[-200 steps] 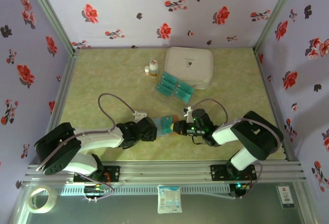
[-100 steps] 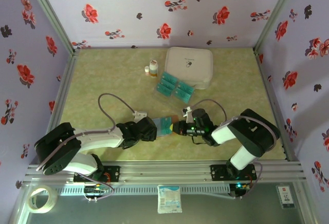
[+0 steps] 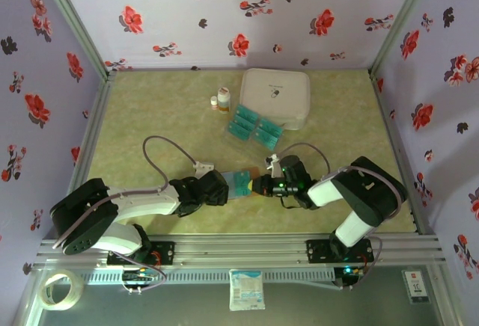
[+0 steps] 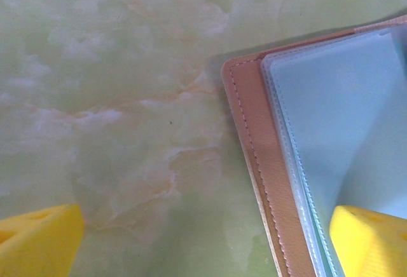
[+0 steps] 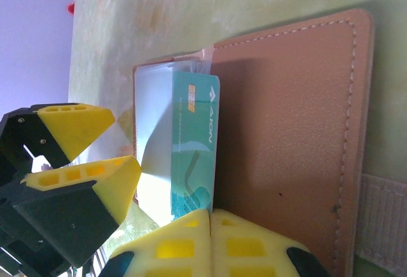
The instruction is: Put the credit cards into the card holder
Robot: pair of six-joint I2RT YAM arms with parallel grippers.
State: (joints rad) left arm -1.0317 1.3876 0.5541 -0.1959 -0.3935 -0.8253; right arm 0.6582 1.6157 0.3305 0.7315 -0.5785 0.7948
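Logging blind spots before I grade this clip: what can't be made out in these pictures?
- Right wrist: the right gripper covers the credit card's near end, hiding how much is pinched.
- Left wrist: the bottom edge cuts off the left gripper, so contact with the card holder is unclear.
- Top external: the clear tray's cards are too small to count.

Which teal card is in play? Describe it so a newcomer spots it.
Start at the big white case at the far side of the table, then come toward the arms to the open brown card holder. The card lies against the holder's pale inner sleeve, with the shut right gripper at its end. Unlike the other teal cards clustered by the case, it is alone.
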